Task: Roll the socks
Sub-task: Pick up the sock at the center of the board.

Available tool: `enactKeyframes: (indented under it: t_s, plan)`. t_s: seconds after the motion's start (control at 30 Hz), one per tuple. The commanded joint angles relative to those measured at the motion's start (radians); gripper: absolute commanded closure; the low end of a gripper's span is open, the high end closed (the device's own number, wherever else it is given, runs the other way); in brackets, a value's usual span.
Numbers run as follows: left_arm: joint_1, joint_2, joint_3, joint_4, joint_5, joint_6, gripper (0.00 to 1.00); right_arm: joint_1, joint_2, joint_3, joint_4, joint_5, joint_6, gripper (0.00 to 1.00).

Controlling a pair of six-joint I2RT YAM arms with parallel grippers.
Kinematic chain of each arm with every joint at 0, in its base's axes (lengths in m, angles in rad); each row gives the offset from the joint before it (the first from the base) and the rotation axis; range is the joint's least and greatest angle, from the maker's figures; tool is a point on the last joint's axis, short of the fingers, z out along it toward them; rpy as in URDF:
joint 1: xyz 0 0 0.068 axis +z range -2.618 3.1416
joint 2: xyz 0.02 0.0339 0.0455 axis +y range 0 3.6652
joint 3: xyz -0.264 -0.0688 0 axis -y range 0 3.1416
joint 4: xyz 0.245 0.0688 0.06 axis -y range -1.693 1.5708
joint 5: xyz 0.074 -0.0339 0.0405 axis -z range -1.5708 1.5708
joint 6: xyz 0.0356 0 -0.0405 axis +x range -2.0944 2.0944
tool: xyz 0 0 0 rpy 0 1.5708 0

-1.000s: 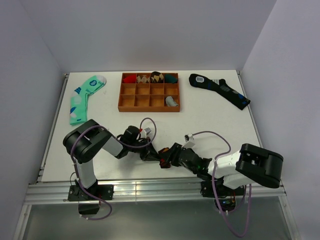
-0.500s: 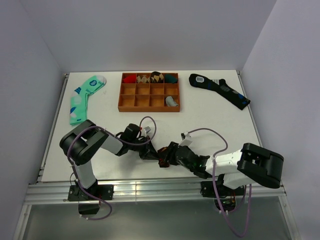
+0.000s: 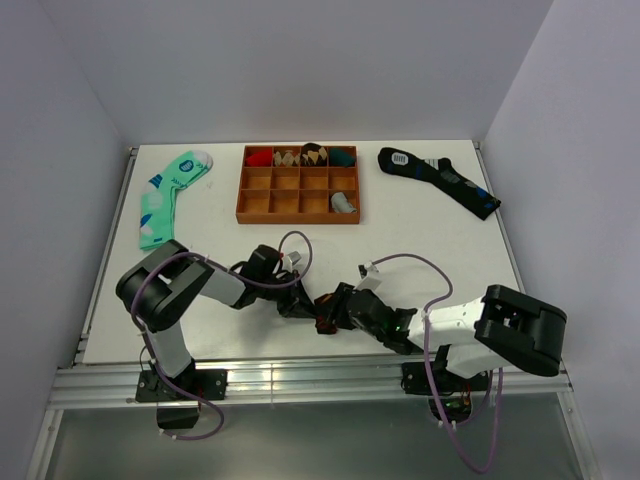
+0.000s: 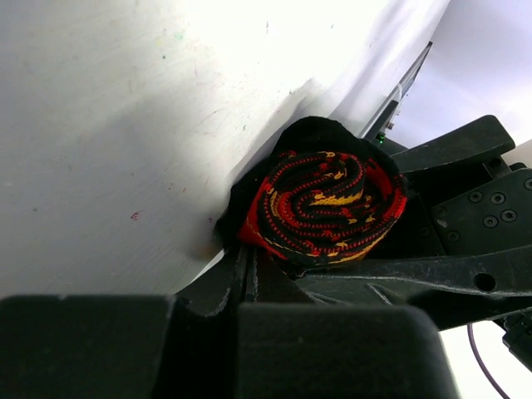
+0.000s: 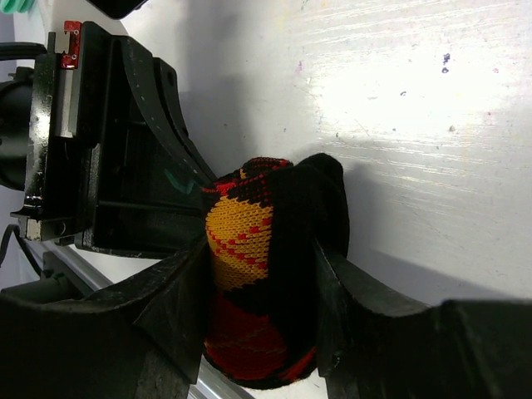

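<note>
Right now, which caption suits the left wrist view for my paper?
Rolled argyle sock seen end-on, a black, red and orange spiral on the white table before the shut left gripper.

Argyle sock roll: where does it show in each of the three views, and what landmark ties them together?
Top external: black argyle sock roll, low centre.
Left wrist: the roll, right of centre, spiral end showing.
Right wrist: the roll, lower centre, inside the right tool.
Shared landmark: the white table under it.
</note>
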Motion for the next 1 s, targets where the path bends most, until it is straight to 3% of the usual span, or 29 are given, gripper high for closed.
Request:
enactKeyframes:
  t_s: [0.0,0.07,0.17,0.23,0.33,0.5,0.7,0.97]
  plan:
    - [0.023,-0.006,0.083,0.098,-0.287,0.051,1.00,0.075,0.123,-0.044,-0.340,-0.394,0.017,0.48]
    - [0.026,-0.013,0.090,0.090,-0.287,0.056,1.00,0.073,0.122,-0.038,-0.349,-0.394,0.012,0.51]
    - [0.032,-0.022,0.102,0.070,-0.281,0.069,1.00,0.073,0.131,-0.027,-0.366,-0.395,0.009,0.65]
    - [0.034,-0.025,0.110,0.064,-0.277,0.074,1.00,0.073,0.137,-0.021,-0.366,-0.395,0.012,0.83]
    - [0.034,-0.026,0.115,0.061,-0.264,0.082,1.00,0.073,0.152,-0.027,-0.355,-0.397,0.021,1.00]
    - [0.034,-0.045,0.109,0.050,-0.244,0.109,0.99,0.072,0.093,-0.053,-0.352,-0.378,0.052,1.00]
    - [0.035,-0.101,0.080,0.018,-0.254,0.134,0.85,0.041,-0.030,-0.053,-0.450,-0.329,0.049,1.00]
    - [0.035,-0.111,0.037,0.049,-0.237,0.125,0.78,0.001,-0.096,-0.084,-0.439,-0.329,0.056,1.00]
